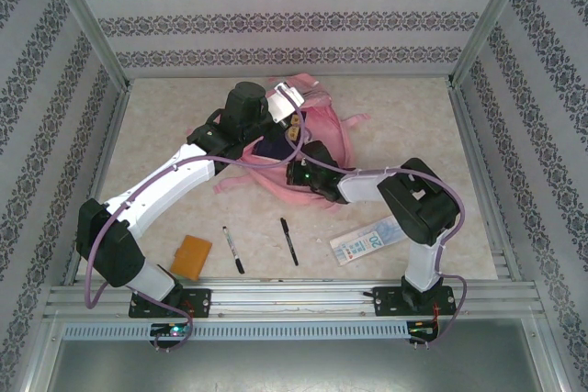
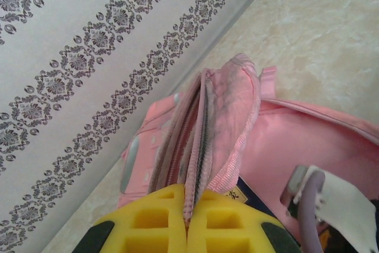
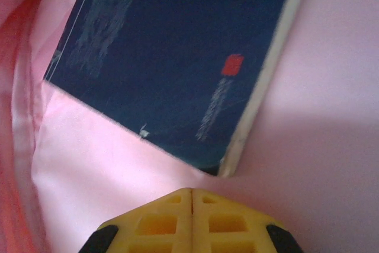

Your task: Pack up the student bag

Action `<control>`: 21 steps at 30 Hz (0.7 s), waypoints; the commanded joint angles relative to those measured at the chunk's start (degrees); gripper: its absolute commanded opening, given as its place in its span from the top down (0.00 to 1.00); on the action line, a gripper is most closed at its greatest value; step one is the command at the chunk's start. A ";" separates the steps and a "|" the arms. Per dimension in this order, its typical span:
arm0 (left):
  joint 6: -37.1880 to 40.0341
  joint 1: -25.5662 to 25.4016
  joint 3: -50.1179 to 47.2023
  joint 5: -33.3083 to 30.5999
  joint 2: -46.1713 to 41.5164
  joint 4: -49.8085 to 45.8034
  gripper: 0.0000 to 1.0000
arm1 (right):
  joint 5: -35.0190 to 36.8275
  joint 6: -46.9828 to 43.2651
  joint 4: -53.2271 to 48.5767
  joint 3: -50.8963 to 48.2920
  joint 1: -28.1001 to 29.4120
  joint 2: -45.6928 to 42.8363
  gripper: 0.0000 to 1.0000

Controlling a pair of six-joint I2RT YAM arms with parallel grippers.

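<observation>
the student bag lies on the tabletop at the upper centre of the top view, and both arms reach into it. the left pincer is pinching a fold of the bag's rim, with zip tape and quilted pink fabric bunched between its yellow fingers, and it holds that edge up. the right pincer is inside the bag above the pink lining, its fingers pressed together with nothing between them. just beyond it a dark blue book lies flat against the lining.

we judge the bag soft and limp. its walls will likely sag and the mouth fall shut wherever nothing props it, so the raised rim is what keeps it loadable. the zip edge looks like the best place to take hold, being thicker and firmer than the thin lining, which seems likely to slip and wrinkle under the fingers. the bag itself looks light, and the stiff book gives it some weight.

lower in the top view, well apart from the bag, lie a pen, a second pen, an orange pad and a pale blue flat pack.
</observation>
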 commanded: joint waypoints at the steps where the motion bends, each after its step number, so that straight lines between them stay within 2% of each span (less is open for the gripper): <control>1: -0.33 0.07 1.14 1.55 -2.50 7.87 1.00 | 5.81 2.43 -0.11 2.98 -2.65 2.11 1.00; 12: 0.33 0.07 0.96 3.05 -2.25 7.42 1.00 | 5.71 6.92 1.86 9.93 -5.87 7.74 1.00; 21: 1.34 0.20 1.23 3.18 -2.08 6.51 1.00 | 7.10 6.89 1.94 9.29 -9.49 6.42 1.00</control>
